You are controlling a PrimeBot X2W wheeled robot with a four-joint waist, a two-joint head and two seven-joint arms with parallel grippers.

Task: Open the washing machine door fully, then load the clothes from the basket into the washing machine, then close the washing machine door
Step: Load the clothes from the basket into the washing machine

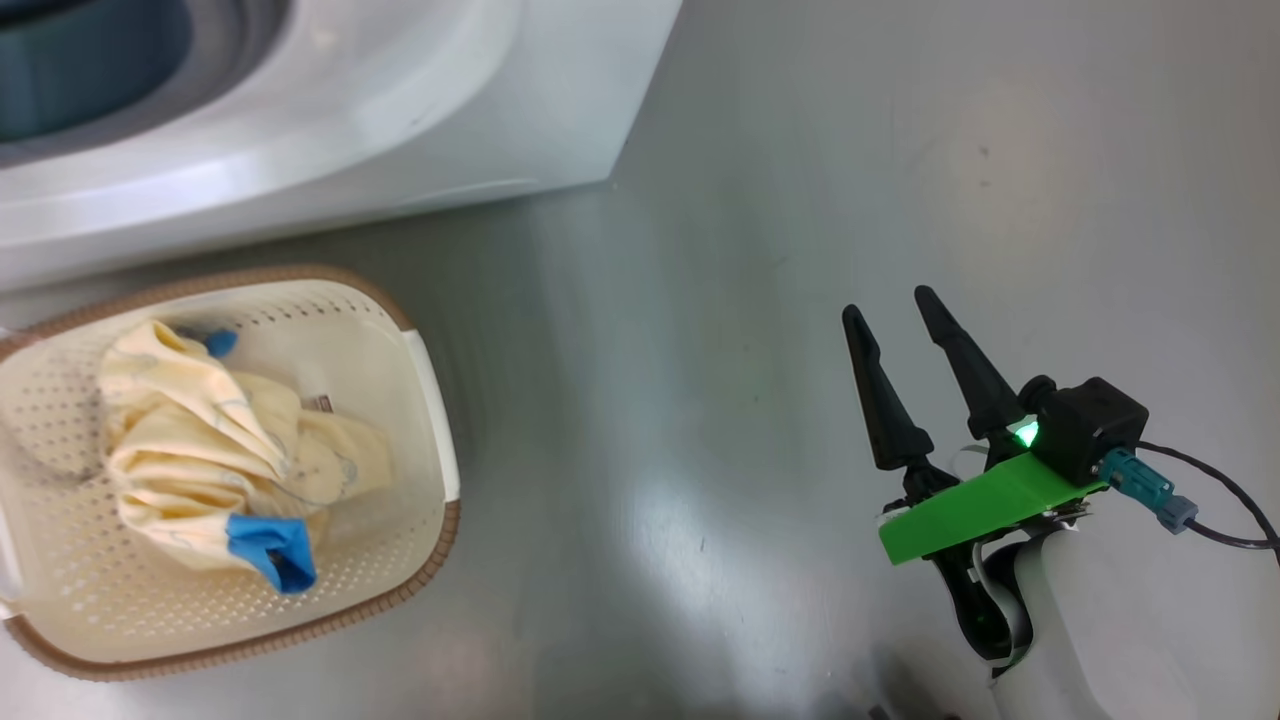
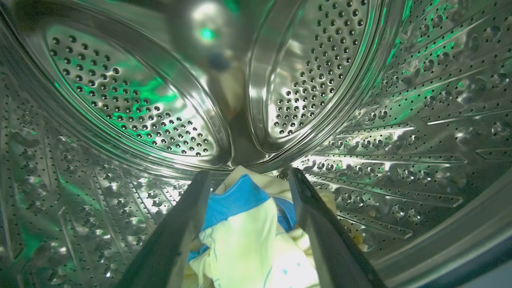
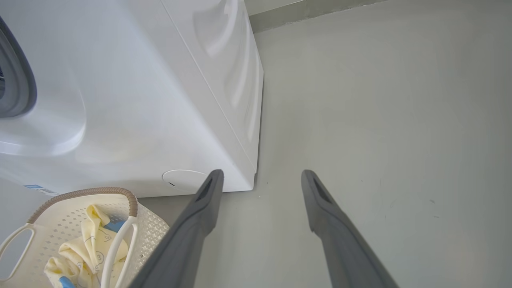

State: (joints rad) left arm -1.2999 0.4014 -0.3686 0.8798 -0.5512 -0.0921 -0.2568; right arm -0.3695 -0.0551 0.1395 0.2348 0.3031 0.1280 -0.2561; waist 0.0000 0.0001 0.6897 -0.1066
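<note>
Where our left pincer (image 2: 249,173) sits: inside the washing machine (image 1: 400,100), among the perforated steel walls of its drum (image 2: 132,104).
How the left pincer stands: its two dark fingers are spread wide and clamp nothing.
What lies at the left pincer: a cream-yellow garment (image 2: 248,236) with blue trim rests on the drum wall between and beneath the fingers; we cannot tell whether it touches them.
Our right pincer (image 1: 888,303): its jaws are apart and empty, over bare grey floor (image 1: 750,200), well to the right of the basket (image 1: 385,350).
Where the basket stands: on the floor just in front of the washing machine, on our left.
What the basket holds: a second garment (image 1: 210,450), crumpled, with blue trim at both ends.
What we see of the machine's front: from the right wrist, a white corner, a round flap (image 3: 184,179) low down and a small blue label (image 3: 34,187) just above the basket's rim.
</note>
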